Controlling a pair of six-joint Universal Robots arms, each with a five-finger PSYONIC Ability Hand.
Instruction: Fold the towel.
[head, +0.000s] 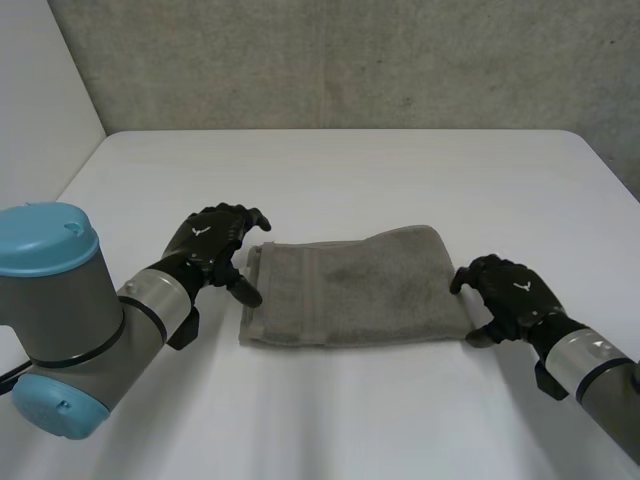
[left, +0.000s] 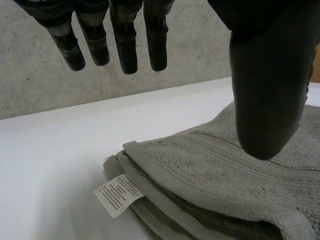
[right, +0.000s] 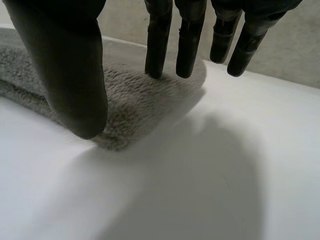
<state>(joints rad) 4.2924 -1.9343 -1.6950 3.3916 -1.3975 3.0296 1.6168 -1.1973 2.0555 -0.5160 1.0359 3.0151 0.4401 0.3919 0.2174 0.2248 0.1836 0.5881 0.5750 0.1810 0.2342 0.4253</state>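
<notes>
1. The white desk (head: 350, 165) carried a grey towel (head: 350, 290), folded and lying flat between the two hands;
2. The left hand (head: 213, 243) was just beside the towel's left end, fingers straight, holding nothing; the right hand (head: 512, 292) was at the right end, fingers straight, fingertips at the folded edge, gripping nothing;
3. A white label (left: 119, 195) stuck out from the left-end corner.

Illegible print on the white label (left: 119, 194) of the towel (left: 225, 185).
</notes>
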